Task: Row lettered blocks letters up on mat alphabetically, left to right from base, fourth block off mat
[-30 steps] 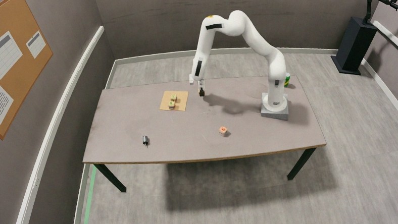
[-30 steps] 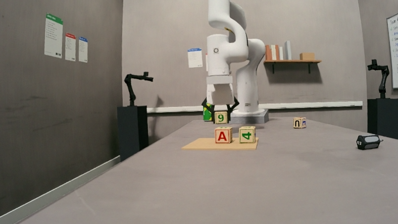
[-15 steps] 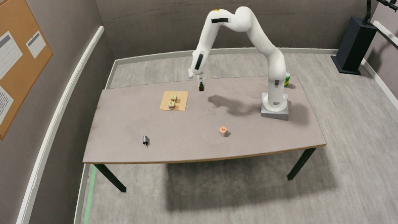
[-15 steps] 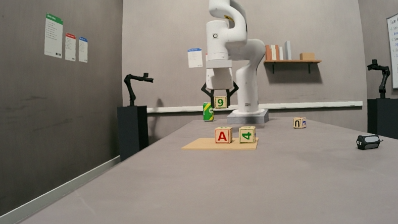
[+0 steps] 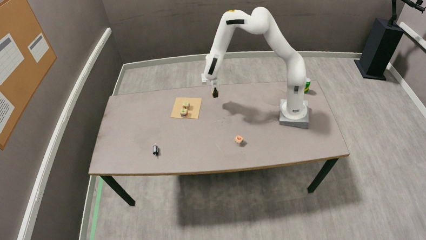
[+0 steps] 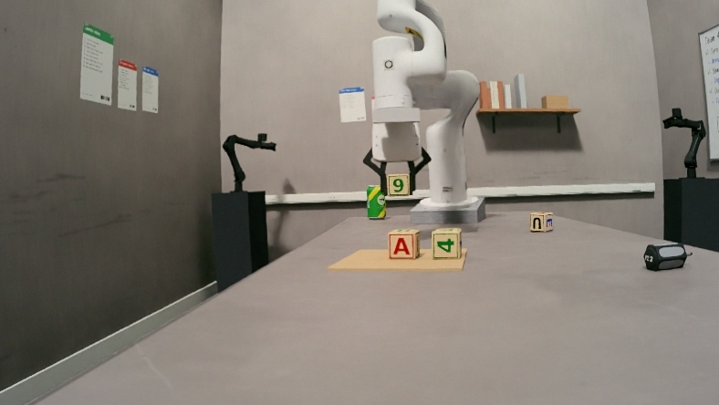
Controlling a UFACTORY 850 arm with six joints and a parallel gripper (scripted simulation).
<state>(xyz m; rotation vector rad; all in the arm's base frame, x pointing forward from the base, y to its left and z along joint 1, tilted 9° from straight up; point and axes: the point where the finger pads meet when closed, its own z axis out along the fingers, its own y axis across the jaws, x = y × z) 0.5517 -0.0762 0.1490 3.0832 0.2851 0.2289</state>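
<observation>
My gripper (image 6: 398, 187) is shut on a wooden block with a green 9 on its near side (image 6: 398, 184) and holds it in the air, well above the table and beyond the mat; it also shows in the top view (image 5: 214, 93). The tan mat (image 5: 186, 107) carries two blocks. One shows a red A on its side (image 6: 403, 244), the other a green 4 on its side (image 6: 446, 243). They stand close together (image 5: 184, 108). A fourth block (image 5: 238, 140) lies alone on the table, off the mat, and also shows in the exterior view (image 6: 540, 222).
A small black device (image 5: 155, 150) lies near the table's front left. A green can (image 5: 307, 85) stands behind the arm's base (image 5: 293, 114). Black stands with other arms are off the table.
</observation>
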